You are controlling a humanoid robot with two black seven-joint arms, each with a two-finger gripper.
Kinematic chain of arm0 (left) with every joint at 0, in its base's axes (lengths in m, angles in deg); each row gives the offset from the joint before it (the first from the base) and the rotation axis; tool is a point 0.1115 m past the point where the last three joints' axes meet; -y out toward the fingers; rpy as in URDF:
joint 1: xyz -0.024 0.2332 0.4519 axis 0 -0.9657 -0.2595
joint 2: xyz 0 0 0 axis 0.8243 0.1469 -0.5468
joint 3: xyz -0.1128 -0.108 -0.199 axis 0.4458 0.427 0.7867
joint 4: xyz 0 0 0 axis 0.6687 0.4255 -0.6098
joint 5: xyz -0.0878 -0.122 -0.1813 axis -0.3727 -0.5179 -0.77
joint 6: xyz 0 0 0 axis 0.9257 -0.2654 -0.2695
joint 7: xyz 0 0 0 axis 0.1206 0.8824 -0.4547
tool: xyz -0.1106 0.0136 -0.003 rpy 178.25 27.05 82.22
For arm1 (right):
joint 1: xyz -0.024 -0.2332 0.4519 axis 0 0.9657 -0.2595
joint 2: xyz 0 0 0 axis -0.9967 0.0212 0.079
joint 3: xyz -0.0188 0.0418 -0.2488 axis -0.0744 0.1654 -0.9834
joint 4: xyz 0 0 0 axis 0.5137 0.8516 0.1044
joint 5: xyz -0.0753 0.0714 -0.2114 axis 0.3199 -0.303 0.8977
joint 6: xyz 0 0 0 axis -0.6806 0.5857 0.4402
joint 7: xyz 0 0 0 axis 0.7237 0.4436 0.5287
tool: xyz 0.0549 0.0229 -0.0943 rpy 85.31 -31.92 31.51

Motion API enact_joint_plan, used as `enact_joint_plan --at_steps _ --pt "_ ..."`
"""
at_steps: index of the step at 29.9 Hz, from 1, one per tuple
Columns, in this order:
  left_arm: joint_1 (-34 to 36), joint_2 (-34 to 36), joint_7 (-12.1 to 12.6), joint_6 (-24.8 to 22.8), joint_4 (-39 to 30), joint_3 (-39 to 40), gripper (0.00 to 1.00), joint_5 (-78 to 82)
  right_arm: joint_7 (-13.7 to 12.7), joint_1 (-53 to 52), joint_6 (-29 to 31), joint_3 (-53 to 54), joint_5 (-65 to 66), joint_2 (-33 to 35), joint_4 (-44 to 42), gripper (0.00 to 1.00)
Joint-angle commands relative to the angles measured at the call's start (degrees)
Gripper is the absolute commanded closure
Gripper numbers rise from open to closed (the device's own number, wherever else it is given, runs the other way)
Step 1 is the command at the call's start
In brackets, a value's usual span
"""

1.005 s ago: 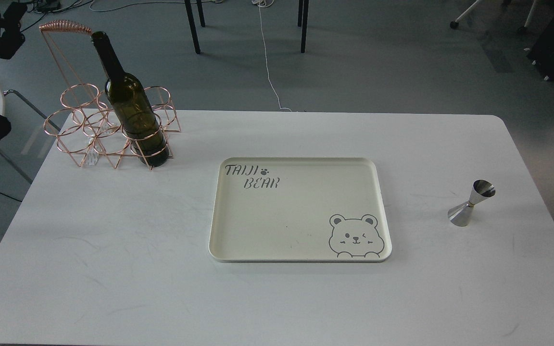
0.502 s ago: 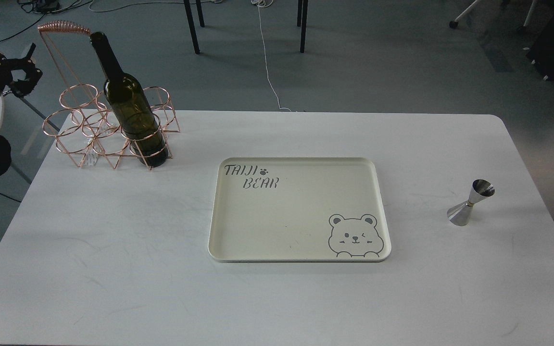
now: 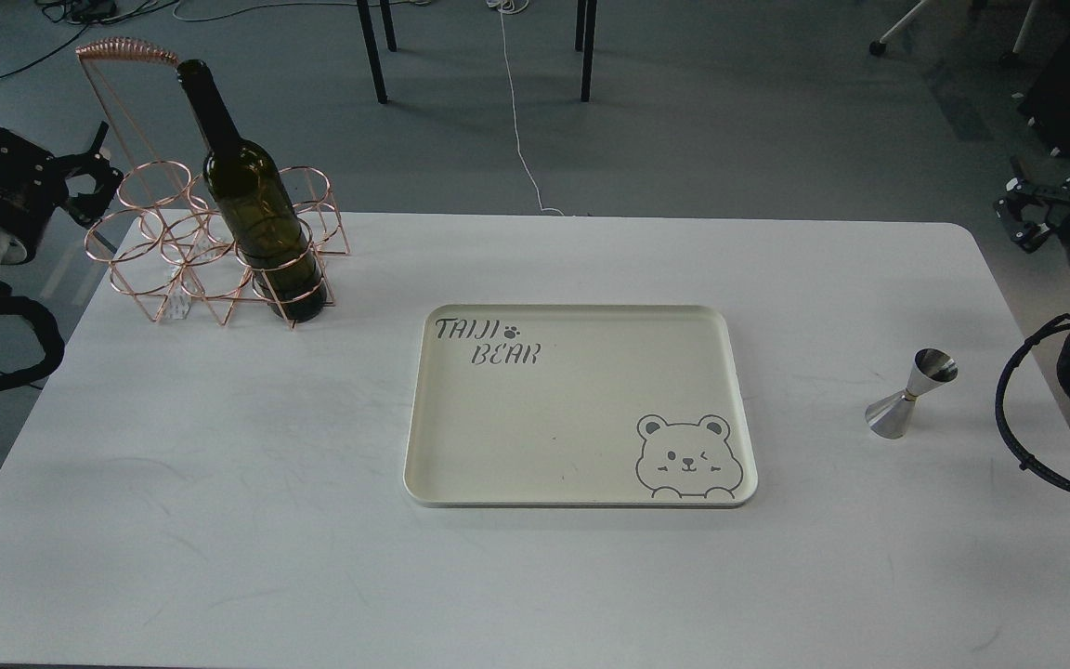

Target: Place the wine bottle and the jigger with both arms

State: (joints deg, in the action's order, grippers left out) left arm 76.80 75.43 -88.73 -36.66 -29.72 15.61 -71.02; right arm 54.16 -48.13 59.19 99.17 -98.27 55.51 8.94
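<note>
The wine bottle (image 3: 254, 204) is dark olive green and stands upright in a front ring of a copper wire rack (image 3: 168, 243) at the table's far left. The steel jigger (image 3: 911, 394) stands alone on the table at the right, wide cone down. My left gripper (image 3: 100, 175) is at the far left edge, left of the rack and apart from it, fingers spread and empty. My right gripper (image 3: 1016, 210) is at the far right edge, beyond the jigger and well apart from it, fingers spread and empty.
A cream tray (image 3: 581, 497) with a bear drawing and "TAIJI BEAR" lettering lies in the middle of the white table (image 3: 219, 483). The rack has several rings and a tall handle (image 3: 126, 51). Black arm cables (image 3: 1023, 418) loop at the right edge.
Both arms have come further into view. The left gripper moved right toward the rack; the right gripper appeared at the right edge. Bottle, jigger and tray have not moved.
</note>
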Motion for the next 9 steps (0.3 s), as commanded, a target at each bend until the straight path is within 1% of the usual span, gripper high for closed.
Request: enact_joint_plan --at_steps 1,4,9 --pt "-0.4 -0.5 0.0 0.1 -0.1 0.1 0.02 0.0 0.6 0.5 0.0 0.3 0.1 -0.1 0.0 0.01" --pt "-1.1 -0.3 0.0 -0.1 -0.2 0.1 0.02 0.2 0.5 0.7 0.3 0.0 0.2 -0.1 0.1 0.01" --pt "-1.4 0.1 -1.0 -0.1 -0.4 0.1 0.02 0.3 0.5 0.7 0.4 -0.3 0.3 -0.1 0.1 0.01"
